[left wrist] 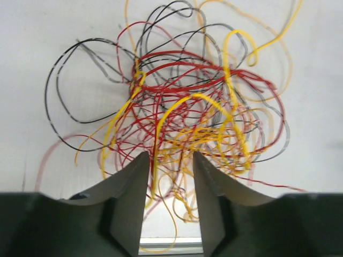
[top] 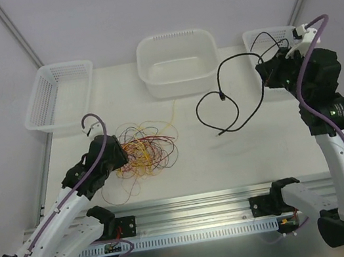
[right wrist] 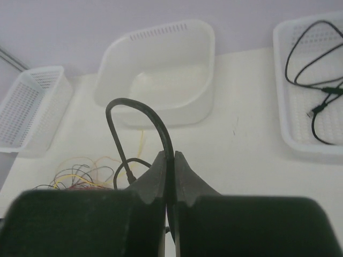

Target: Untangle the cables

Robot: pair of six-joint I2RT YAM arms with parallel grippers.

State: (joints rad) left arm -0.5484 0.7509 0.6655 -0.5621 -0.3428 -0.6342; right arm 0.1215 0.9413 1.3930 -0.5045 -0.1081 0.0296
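Note:
A clump of thin red, yellow and black wires (top: 146,150) lies on the table left of centre; it fills the left wrist view (left wrist: 198,112). My left gripper (top: 117,152) (left wrist: 170,160) is open at the clump's near-left edge, with yellow and red strands between its fingers. My right gripper (top: 267,70) (right wrist: 169,160) is shut on a black cable (top: 225,89) (right wrist: 140,115) and holds it above the table at the right; the cable loops down, with its plug end (top: 221,132) near the table. Another black cable (right wrist: 316,80) lies in the right basket (top: 256,40) (right wrist: 300,139).
A white tub (top: 177,64) (right wrist: 161,69) stands at the back centre. A white mesh basket (top: 59,95) (right wrist: 27,107) stands at the back left. A metal rail (top: 194,218) runs along the near table edge between the arm bases.

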